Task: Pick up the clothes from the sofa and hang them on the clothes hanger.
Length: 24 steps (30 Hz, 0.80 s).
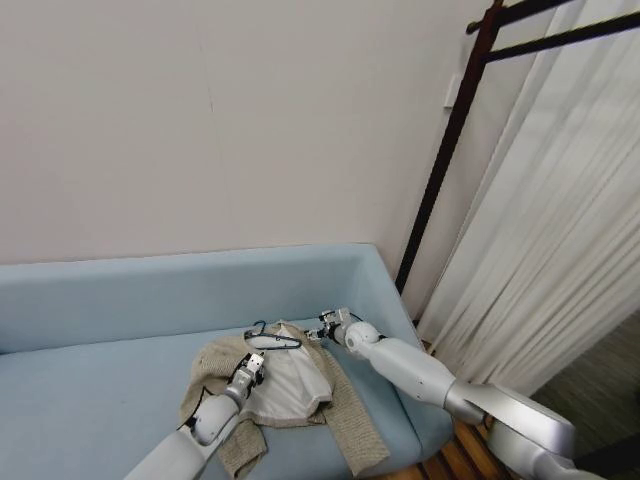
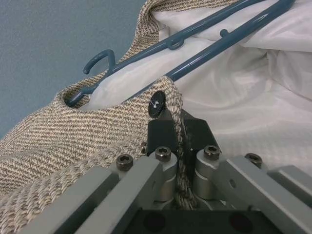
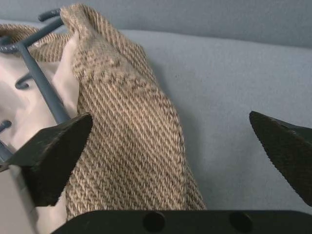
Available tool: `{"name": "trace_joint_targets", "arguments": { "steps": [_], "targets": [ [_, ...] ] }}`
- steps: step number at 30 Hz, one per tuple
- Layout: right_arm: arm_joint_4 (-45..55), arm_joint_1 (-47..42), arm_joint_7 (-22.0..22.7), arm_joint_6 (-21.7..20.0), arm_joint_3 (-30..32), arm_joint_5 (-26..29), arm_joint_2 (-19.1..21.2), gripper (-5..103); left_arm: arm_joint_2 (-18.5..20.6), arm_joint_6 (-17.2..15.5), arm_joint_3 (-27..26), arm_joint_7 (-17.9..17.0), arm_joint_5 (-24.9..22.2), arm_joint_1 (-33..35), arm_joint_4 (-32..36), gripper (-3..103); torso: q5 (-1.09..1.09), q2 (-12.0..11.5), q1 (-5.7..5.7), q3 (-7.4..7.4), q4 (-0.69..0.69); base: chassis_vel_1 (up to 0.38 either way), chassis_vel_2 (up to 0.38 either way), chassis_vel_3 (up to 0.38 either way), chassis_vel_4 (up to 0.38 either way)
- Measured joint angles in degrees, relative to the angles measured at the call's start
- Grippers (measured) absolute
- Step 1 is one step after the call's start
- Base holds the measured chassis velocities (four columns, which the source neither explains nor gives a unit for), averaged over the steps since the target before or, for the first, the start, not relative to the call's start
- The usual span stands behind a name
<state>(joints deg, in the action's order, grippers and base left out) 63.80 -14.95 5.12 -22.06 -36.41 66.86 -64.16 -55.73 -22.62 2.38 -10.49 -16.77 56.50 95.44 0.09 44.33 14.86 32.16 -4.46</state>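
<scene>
Head view showed the cardigan (image 1: pixel 350 420) lying on the sofa (image 1: pixel 100 300), a hanger (image 1: pixel 275 342) in its neck. Left gripper (image 2: pixel 179 131) was clamped on its buttoned edge; right gripper (image 3: pixel 170 122) gaped wide beside it, empty.

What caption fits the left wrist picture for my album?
Left hand pinches the knit cardigan by its edge, beside the blue hanger, on the sofa.

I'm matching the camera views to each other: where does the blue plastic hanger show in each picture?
Head view: the blue plastic hanger below centre, at the collar of the beige woven cardigan.
Left wrist view: the hanger runs just beyond the left gripper, shut on the cardigan's edge.
Right wrist view: the hanger passes one finger of the open right gripper.
Shared landmark: the cardigan's weave around it.
</scene>
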Motion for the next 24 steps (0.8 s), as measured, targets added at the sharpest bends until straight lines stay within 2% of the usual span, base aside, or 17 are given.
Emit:
{"name": "trace_joint_targets", "arguments": {
  "steps": [1,3,4,5,7,8,11,12,14,15,17,20,23,24],
  "targets": [
    [-0.32,-0.23,0.18,0.34,-0.12,-0.26,-0.15,96,-0.02,0.00,0.01,0.00,0.00,-0.03,0.00,2,0.00,0.00,0.00,0.00,0.00,0.000,0.000,0.000,0.000],
    [-0.48,-0.33,0.29,0.47,-0.12,-0.39,-0.24,96,-0.02,-0.01,0.01,0.00,0.00,-0.03,0.00,2,0.00,0.00,0.00,0.00,0.00,0.000,0.000,0.000,0.000],
    [-1.09,-0.65,0.79,0.95,-0.11,-0.83,-0.64,87,-0.03,-0.03,0.02,0.00,-0.01,-0.03,0.06,2,0.00,0.00,0.00,0.00,0.00,0.000,0.000,0.000,0.000],
    [-1.56,-0.81,1.07,1.31,-0.10,-1.01,-0.93,87,-0.03,-0.05,0.01,-0.01,-0.01,-0.03,0.15,2,0.00,0.00,0.00,0.00,0.00,0.000,0.000,0.000,0.000],
    [-2.39,-0.98,1.19,1.79,-0.02,-1.33,-1.43,76,-0.03,-0.06,0.01,-0.02,-0.02,-0.02,0.22,2,0.00,0.00,0.00,0.00,0.00,0.000,0.000,0.000,0.000],
    [-2.39,-0.98,1.19,1.79,-0.02,-1.33,-1.43,76,-0.03,-0.06,0.01,-0.02,-0.02,-0.02,0.22,2,0.00,0.00,0.00,0.00,0.00,0.000,0.000,0.000,0.000],
    [-3.84,-1.06,1.02,2.27,0.37,-1.90,-2.31,60,-0.09,-0.11,-0.04,-0.06,-0.02,0.13,0.53,2,-0.01,0.00,0.00,0.00,-0.01,0.000,0.000,0.000,0.000],
    [-4.35,-1.16,0.92,2.36,0.67,-2.06,-2.69,60,-0.10,-0.14,-0.06,-0.07,-0.02,0.19,0.66,2,-0.01,0.00,0.00,0.00,-0.01,0.000,0.000,0.000,0.000],
    [-5.20,-1.41,0.84,2.64,1.28,-2.24,-3.46,49,-0.09,-0.19,-0.10,-0.10,-0.02,0.31,0.83,2,-0.01,0.00,0.00,0.00,-0.01,0.000,0.000,0.000,0.000],
    [-5.20,-1.41,0.84,2.64,1.28,-2.24,-3.46,49,-0.09,-0.19,-0.10,-0.10,-0.02,0.31,0.83,2,-0.01,0.00,0.00,0.00,-0.01,0.000,0.000,0.000,0.000],
    [-5.82,-1.69,0.79,3.28,1.75,-2.37,-4.19,38,-0.07,-0.19,-0.21,-0.11,-0.02,0.41,0.94,2,-0.01,0.00,0.00,0.00,0.00,0.000,0.000,0.000,0.000],
    [-5.86,-1.82,0.73,3.57,1.80,-2.41,-4.41,33,-0.07,-0.19,-0.32,-0.12,-0.02,0.49,0.97,2,-0.01,0.00,0.00,0.00,0.00,0.000,0.000,0.000,0.000],
    [-5.62,-1.92,0.74,4.45,1.79,-2.54,-4.42,16,-0.17,-0.19,-0.53,-0.13,0.00,0.60,1.02,2,-0.01,0.00,0.00,0.00,-0.01,0.000,0.000,0.000,0.000],
    [-5.59,-1.93,0.78,4.96,1.86,-2.65,-4.43,16,-0.19,-0.19,-0.58,-0.13,0.00,0.62,1.04,2,-0.01,0.00,0.00,0.00,-0.01,0.000,0.000,0.000,0.000]
  ]
}}
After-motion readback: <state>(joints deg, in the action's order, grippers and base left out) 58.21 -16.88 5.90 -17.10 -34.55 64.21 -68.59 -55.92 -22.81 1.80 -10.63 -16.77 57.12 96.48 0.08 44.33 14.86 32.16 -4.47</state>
